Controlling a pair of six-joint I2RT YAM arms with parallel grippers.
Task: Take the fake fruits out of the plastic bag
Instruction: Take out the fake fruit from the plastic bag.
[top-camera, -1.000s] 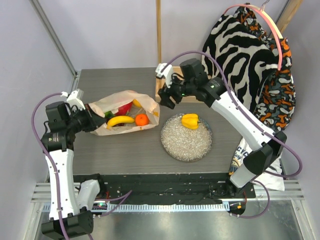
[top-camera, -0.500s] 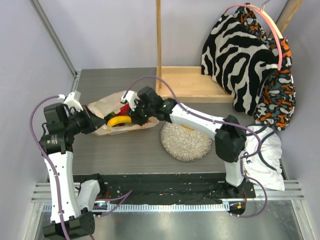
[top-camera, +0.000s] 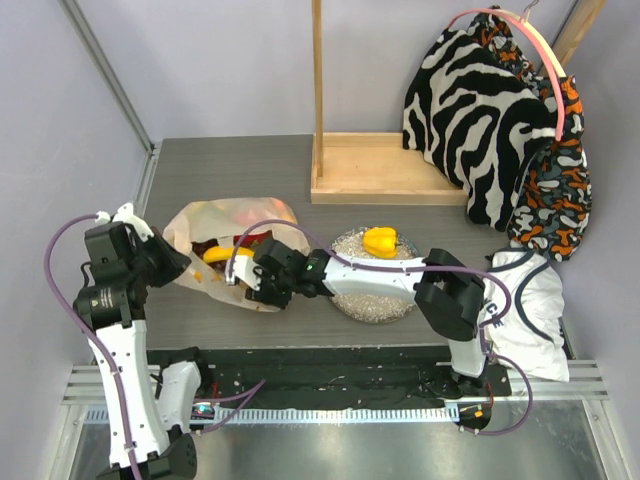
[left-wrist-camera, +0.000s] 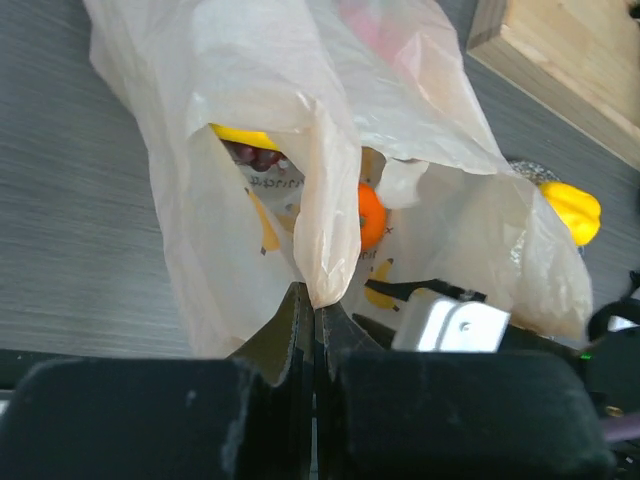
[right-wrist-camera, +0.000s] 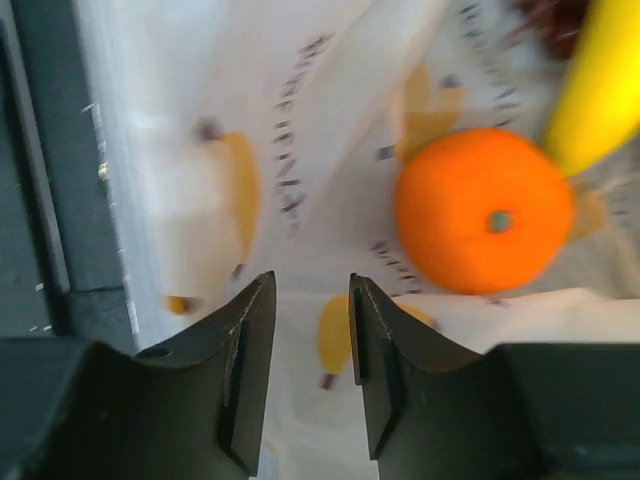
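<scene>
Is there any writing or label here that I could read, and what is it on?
Plastic bag: rows of dark printed lettering, seen in both wrist views, too blurred to read.
White cloth at the right: dark marks that may be letters, too small to read.
Nothing else in these views carries text that can be read.
</scene>
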